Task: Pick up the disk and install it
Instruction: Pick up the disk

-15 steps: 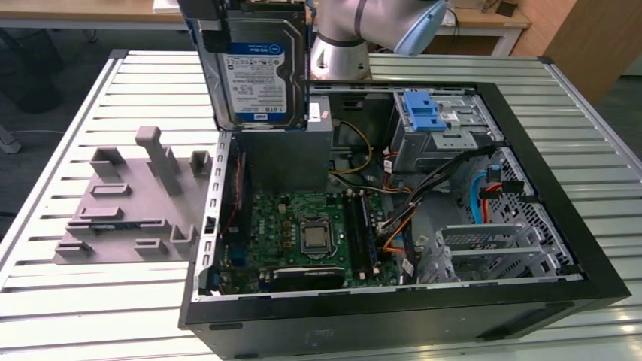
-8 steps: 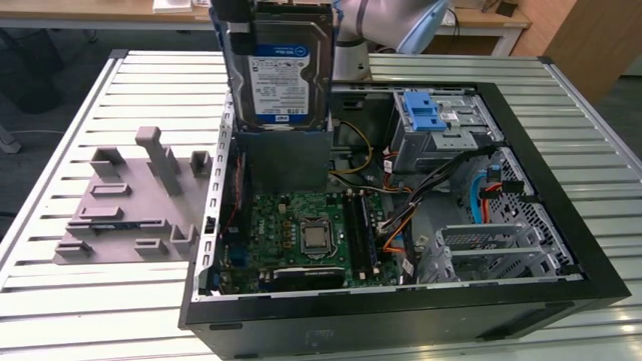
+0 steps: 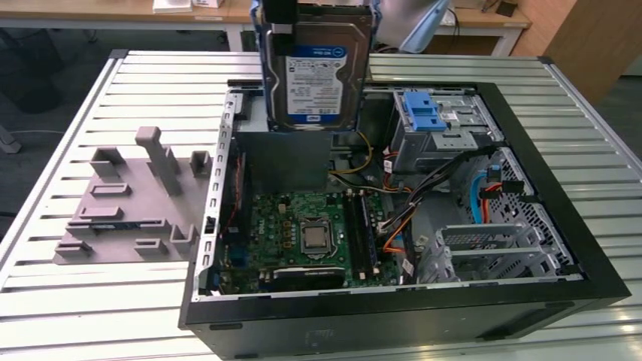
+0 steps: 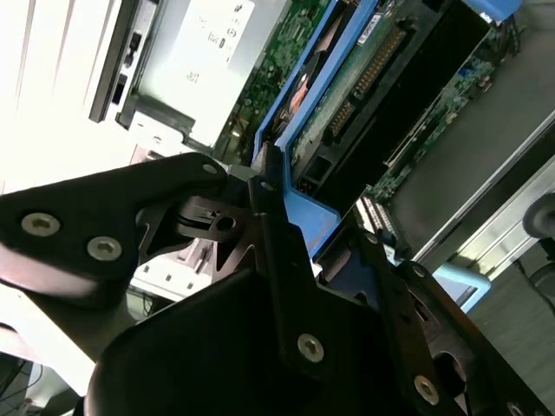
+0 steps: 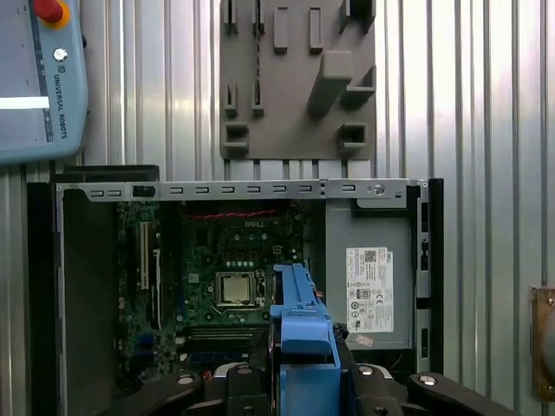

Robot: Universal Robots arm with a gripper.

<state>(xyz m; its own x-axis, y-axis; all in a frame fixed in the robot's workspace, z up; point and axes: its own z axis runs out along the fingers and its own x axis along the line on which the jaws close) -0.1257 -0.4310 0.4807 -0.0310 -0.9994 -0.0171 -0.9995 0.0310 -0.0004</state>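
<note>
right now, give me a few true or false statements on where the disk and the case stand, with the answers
1. The disk hangs upright above the open computer case. True.
2. The disk lies on the grey fixture plate. False: it is held in the air over the case.
3. The gripper is shut on the disk's blue bracket. True.
4. The case has its side panel on. False: it is open, and the motherboard is exposed.
</note>
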